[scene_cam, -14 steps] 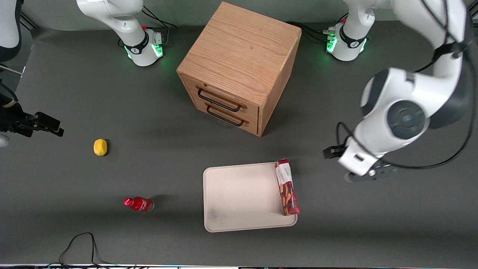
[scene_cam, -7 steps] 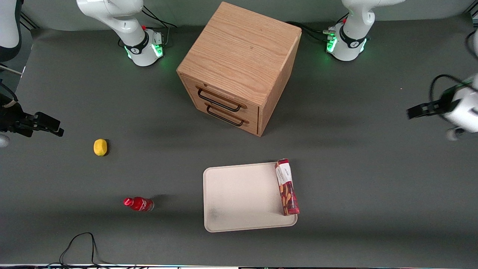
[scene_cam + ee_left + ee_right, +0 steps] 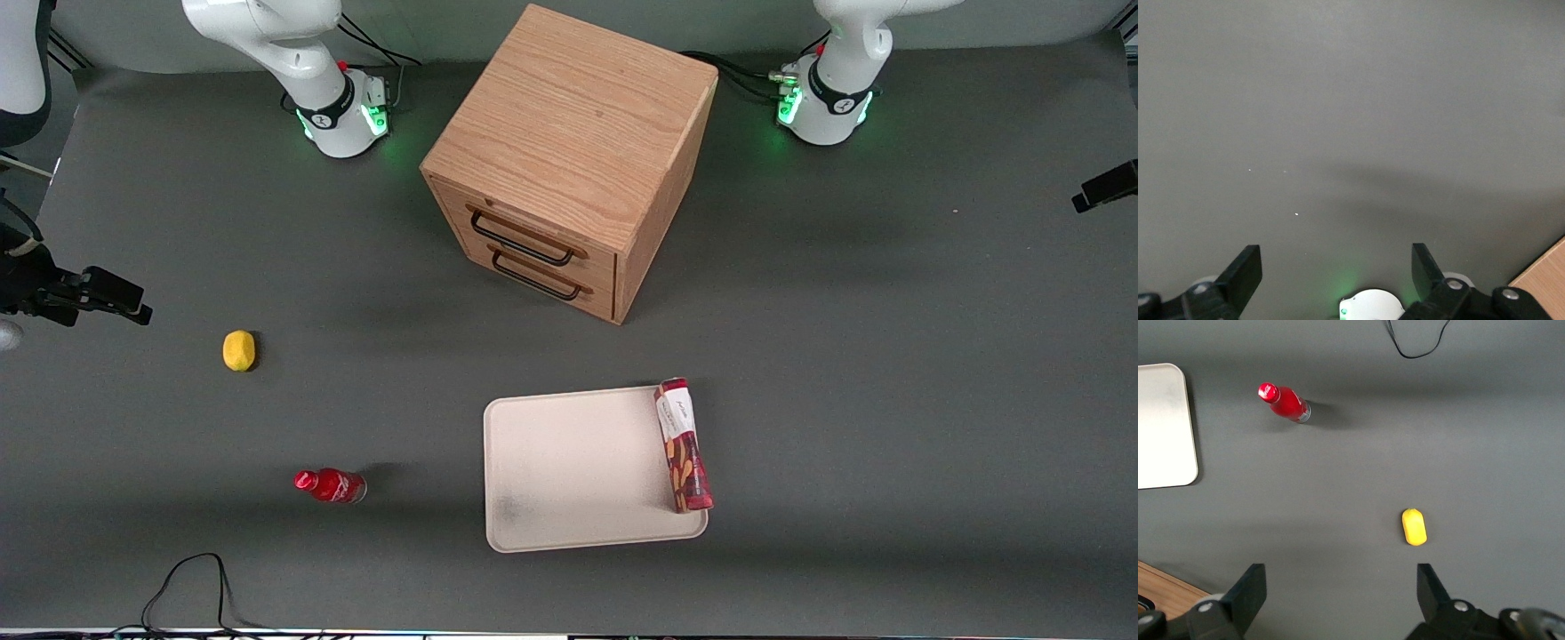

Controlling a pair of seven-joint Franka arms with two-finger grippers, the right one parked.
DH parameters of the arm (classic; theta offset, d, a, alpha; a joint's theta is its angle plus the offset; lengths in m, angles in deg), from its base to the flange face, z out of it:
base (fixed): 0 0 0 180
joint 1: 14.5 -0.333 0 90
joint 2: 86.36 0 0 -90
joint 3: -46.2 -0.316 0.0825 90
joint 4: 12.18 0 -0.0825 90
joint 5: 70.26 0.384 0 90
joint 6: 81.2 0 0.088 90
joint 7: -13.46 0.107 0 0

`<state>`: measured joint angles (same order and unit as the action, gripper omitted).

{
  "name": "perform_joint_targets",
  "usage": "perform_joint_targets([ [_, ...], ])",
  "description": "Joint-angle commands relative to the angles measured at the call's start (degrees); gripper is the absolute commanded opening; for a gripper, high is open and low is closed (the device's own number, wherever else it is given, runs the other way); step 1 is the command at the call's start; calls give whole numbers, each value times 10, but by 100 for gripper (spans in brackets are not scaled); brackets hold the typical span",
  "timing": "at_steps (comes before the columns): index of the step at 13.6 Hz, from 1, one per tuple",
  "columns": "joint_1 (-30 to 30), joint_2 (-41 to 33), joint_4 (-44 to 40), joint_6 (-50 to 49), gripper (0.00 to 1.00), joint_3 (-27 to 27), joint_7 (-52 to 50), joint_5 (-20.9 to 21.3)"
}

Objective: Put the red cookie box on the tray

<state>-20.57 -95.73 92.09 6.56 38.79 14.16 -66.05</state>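
The red cookie box (image 3: 684, 444) lies lengthwise on the beige tray (image 3: 569, 462), along the rim toward the working arm's end, with its white label end at the corner farther from the front camera. Nothing touches it. My left gripper (image 3: 1336, 255) is open and empty, hovering over bare grey table near the working arm's base (image 3: 1371, 308). In the front view only a dark part of the hand (image 3: 1105, 185) shows at the frame edge, far from the tray. The tray's corner (image 3: 1161, 427) also shows in the right wrist view.
A wooden two-drawer cabinet (image 3: 569, 160) stands farther from the front camera than the tray. A small red bottle (image 3: 331, 485) and a yellow lemon (image 3: 238, 349) lie toward the parked arm's end. A black cable (image 3: 191, 587) loops near the front edge.
The left arm has swung away from beside the tray toward the working arm's end, almost leaving the front view. The cookie box and tray have not moved.
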Motion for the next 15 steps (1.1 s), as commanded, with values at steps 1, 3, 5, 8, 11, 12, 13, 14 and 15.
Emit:
perform_joint_targets([
  [1,0,-21,22,0,100,23,-26,0],
  [3,-13,-21,19,-1,100,52,-25,0],
  [5,-45,-20,16,-1,100,98,-25,0],
  [8,-56,-16,-5,-20,100,121,-29,0],
  [11,-59,-15,-57,-72,100,134,-26,-3],
  [12,-60,-14,-71,-85,100,137,-26,-11],
  [13,-67,-11,-80,-96,100,144,-29,-26],
  [14,-77,-10,-82,-97,100,159,-35,-32],
  [15,-78,-10,-81,-96,100,166,-39,-34],
])
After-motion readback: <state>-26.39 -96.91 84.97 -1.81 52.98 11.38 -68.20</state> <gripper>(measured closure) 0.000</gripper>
